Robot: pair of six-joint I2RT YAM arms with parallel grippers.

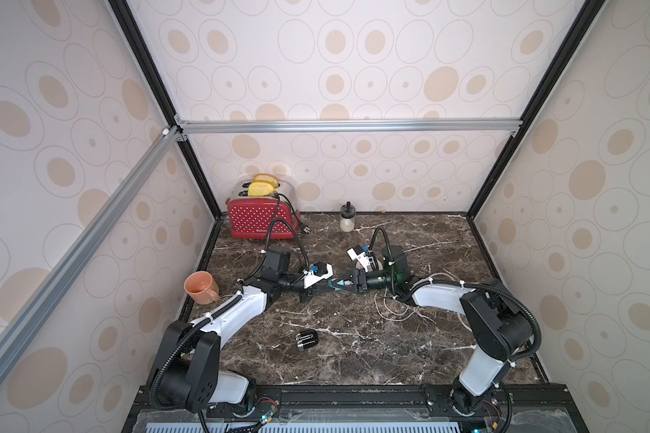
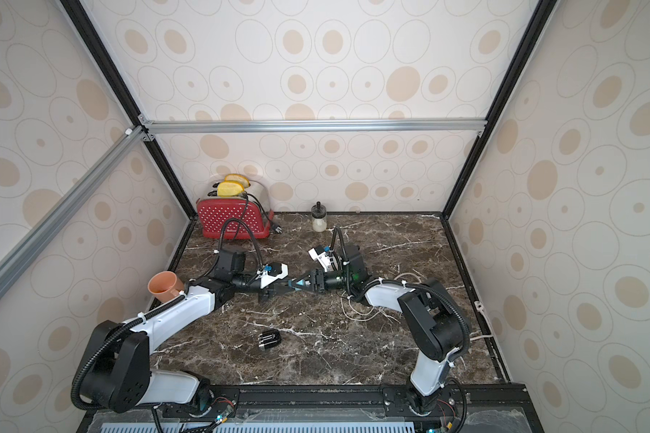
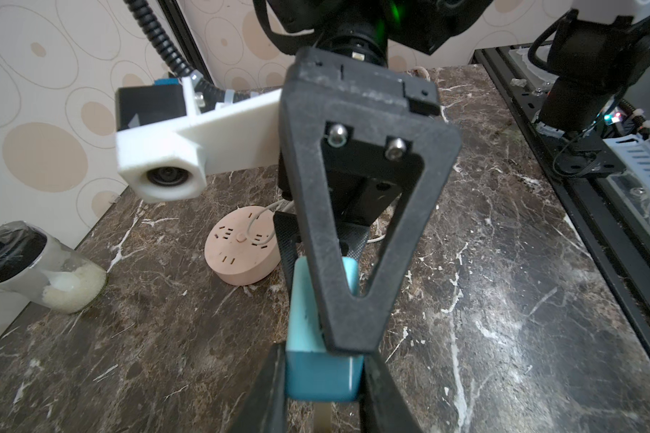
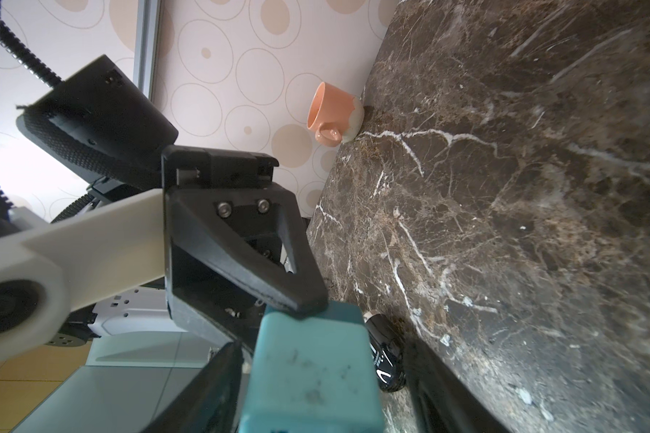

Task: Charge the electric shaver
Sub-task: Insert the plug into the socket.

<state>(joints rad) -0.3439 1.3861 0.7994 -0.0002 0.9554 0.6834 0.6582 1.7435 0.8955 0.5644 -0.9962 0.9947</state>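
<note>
The electric shaver (image 1: 306, 340) (image 2: 269, 340), a stubby black cylinder with pale stripes, lies alone on the marble toward the front; in the right wrist view the shaver (image 4: 385, 363) shows behind the cube. Both arms meet mid-table at a teal cube adapter (image 1: 334, 286) (image 3: 316, 375) (image 4: 308, 367) held above the marble. My left gripper (image 1: 329, 288) (image 3: 321, 360) is shut on it, fingers tight on two sides. My right gripper (image 1: 340, 285) (image 4: 323, 343) straddles the same cube from the opposite side, open, with a gap to one finger. A round pink socket disc (image 3: 241, 245) lies beyond.
A red toaster (image 1: 259, 219) with bread stands at the back left and a small jar (image 1: 347, 219) at the back middle. An orange mug (image 1: 201, 286) sits by the left wall. A white cable (image 1: 387, 311) loops on the marble under the right arm.
</note>
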